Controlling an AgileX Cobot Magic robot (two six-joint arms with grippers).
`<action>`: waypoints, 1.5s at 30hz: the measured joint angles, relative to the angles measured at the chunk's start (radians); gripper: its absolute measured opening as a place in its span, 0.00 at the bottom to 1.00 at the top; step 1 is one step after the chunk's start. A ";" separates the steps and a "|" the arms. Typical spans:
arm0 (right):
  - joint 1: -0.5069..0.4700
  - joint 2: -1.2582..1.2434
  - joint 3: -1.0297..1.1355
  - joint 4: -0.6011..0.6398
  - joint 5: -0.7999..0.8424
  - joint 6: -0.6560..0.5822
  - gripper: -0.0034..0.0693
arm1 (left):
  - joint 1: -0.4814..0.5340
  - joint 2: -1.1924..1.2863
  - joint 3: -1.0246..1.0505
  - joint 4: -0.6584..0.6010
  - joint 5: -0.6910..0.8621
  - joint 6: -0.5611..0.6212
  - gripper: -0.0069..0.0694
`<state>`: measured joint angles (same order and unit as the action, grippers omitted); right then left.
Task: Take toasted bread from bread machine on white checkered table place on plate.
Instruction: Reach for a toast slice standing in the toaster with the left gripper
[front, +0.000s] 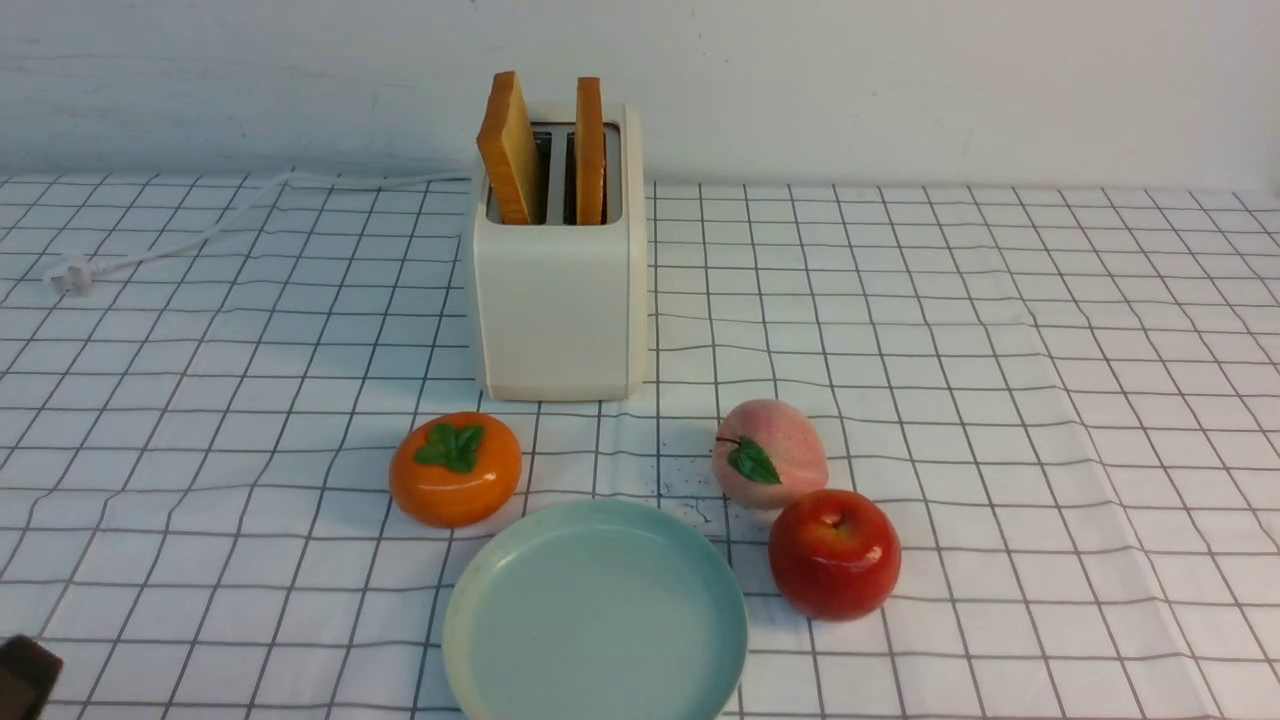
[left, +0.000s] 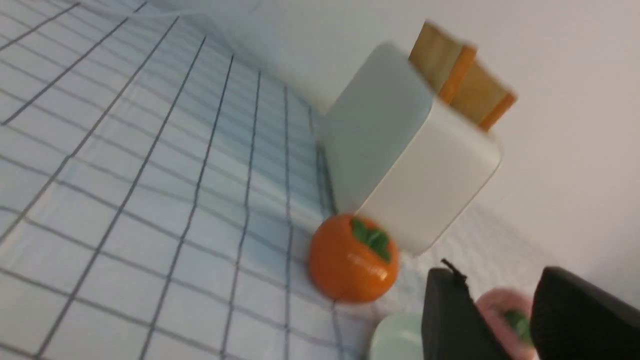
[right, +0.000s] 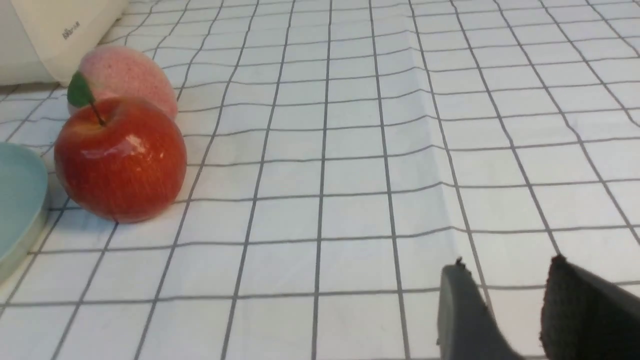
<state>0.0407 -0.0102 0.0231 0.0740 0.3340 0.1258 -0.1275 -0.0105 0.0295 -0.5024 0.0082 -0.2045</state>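
The bread machine (front: 560, 300) stands toward the far edge of the white checkered table (front: 1000, 350), a little left of the middle, with its back close to the wall. Two slices of toasted bread (front: 510, 150) stand on edge in its slots, their upper parts well above the top. The left one leans out to the left, the right slice (front: 590, 150) is upright, and there is a gap between them.

The plate (front: 595, 610) lies bare at the near edge, straight in front of the machine. A persimmon (front: 455, 468) sits just beside its far left rim. A peach (front: 768, 452) sits to the far right of it, and an apple (front: 833, 552) lies nearer, just beside the right rim.

A white power cord (front: 200, 235) trails from behind the machine along the far edge to a loose plug (front: 68, 277) near the left edge. Right of the fruit, wrinkled cloth runs bare to the right edge. Left of the persimmon it is bare up to the cord.

The left gripper (left: 500, 300) hangs well above the table toward the near left corner, fingers spread and nothing between them. The right gripper (right: 505, 280) hangs low over the bare cloth on the right, its fingers apart and empty
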 joint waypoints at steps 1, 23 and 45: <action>0.000 0.000 0.004 0.028 -0.036 0.018 0.38 | 0.000 0.000 0.000 -0.057 -0.044 0.000 0.40; 0.000 0.220 -0.338 0.261 0.072 -0.018 0.23 | 0.000 0.194 -0.312 -0.275 0.079 0.293 0.07; 0.000 0.552 -0.758 0.753 0.440 -0.785 0.04 | -0.100 1.167 -1.068 -0.149 0.449 0.531 0.07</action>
<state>0.0407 0.5414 -0.7345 0.8267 0.7744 -0.6595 -0.2274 1.1564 -1.0387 -0.6513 0.4573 0.3266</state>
